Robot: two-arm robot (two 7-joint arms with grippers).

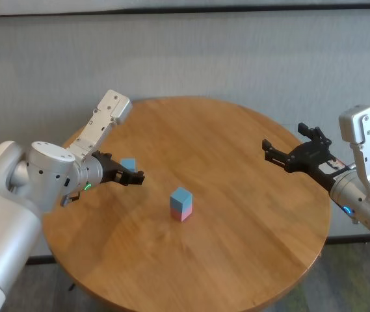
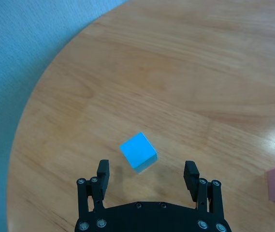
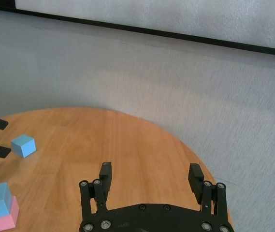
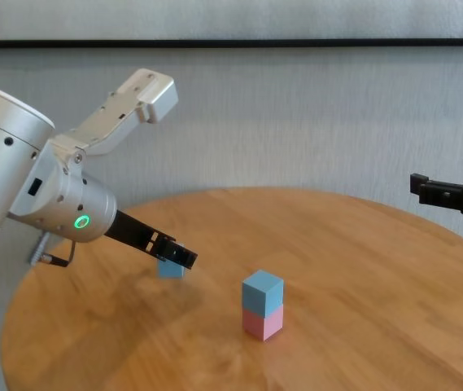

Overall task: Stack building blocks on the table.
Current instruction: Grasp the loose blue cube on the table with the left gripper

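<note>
Near the centre of the round wooden bench, one light blue cube sits squarely on the pale pink cube, forming a two-block stack. The second light blue cube rests alone on the bench toward its left edge, with the left tool just above it, jaws open and not touching. The right tool hangs open over the right edge, holding nothing.

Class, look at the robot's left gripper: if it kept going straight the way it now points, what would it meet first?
Most likely the loose light blue block, lying on the table just ahead of the open left gripper, roughly between its fingers. Its height above the block is unclear.
</note>
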